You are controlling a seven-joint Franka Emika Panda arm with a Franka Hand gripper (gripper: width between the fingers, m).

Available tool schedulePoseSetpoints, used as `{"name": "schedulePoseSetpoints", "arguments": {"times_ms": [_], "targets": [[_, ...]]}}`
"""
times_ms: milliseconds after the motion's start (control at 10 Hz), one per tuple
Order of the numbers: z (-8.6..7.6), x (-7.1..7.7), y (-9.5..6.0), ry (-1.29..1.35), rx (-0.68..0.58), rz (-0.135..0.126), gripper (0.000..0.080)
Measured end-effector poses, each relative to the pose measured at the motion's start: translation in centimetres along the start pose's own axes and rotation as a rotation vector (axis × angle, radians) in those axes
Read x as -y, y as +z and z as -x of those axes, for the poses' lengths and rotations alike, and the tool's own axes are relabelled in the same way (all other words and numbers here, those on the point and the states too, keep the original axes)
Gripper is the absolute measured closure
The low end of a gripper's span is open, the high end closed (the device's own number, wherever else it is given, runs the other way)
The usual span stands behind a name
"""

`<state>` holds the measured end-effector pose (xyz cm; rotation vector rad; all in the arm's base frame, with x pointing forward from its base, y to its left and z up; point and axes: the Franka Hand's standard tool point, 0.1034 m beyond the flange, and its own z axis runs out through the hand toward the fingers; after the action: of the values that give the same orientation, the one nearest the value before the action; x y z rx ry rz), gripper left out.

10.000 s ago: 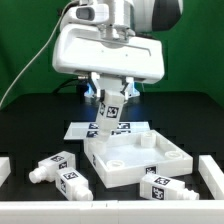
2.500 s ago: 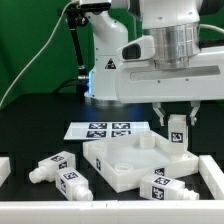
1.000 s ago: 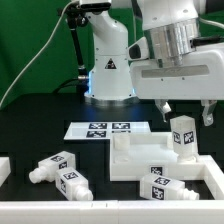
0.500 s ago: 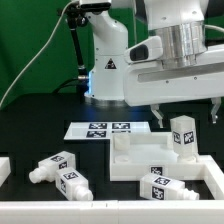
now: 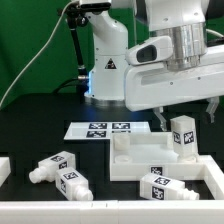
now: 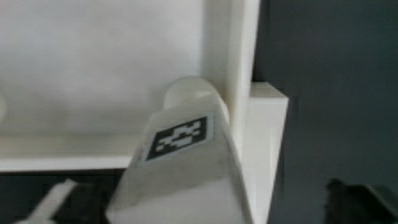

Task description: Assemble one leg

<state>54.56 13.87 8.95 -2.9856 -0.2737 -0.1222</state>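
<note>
One leg (image 5: pixel 182 136), a white square post with tags, stands upright on the near right corner of the large flat white square block (image 5: pixel 140 158). My gripper (image 5: pixel 187 110) is open just above it, with one finger on each side of the leg's top and touching nothing. In the wrist view the same leg (image 6: pixel 183 150) shows from above against the white block (image 6: pixel 98 80), between my dark fingertips (image 6: pixel 365 200). Two more legs (image 5: pixel 62 174) lie on the table at the exterior view's left. Another leg (image 5: pixel 160 187) lies in front of the block.
The marker board (image 5: pixel 100 129) lies flat behind the block. White rails stand at the table's left edge (image 5: pixel 4 166) and right edge (image 5: pixel 212 172). The robot base (image 5: pixel 105 70) stands at the back, before a green backdrop.
My gripper has let go of the leg, opened wider and moved down. The leg stays upright on the block's corner. Between 2.5 s and 1 s ago the block turned square-on.
</note>
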Motion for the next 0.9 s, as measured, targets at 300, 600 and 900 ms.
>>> {"name": "schedulePoseSetpoints", "arguments": {"times_ms": [300, 600, 900], "targets": [[0.01, -0.17, 0.0, -0.017, 0.0, 0.0, 0.0515], [0.01, -0.19, 0.0, -0.01, 0.0, 0.0, 0.0515], [-0.16, -0.21, 0.07, 0.24, -0.023, 0.002, 0.0515]]}}
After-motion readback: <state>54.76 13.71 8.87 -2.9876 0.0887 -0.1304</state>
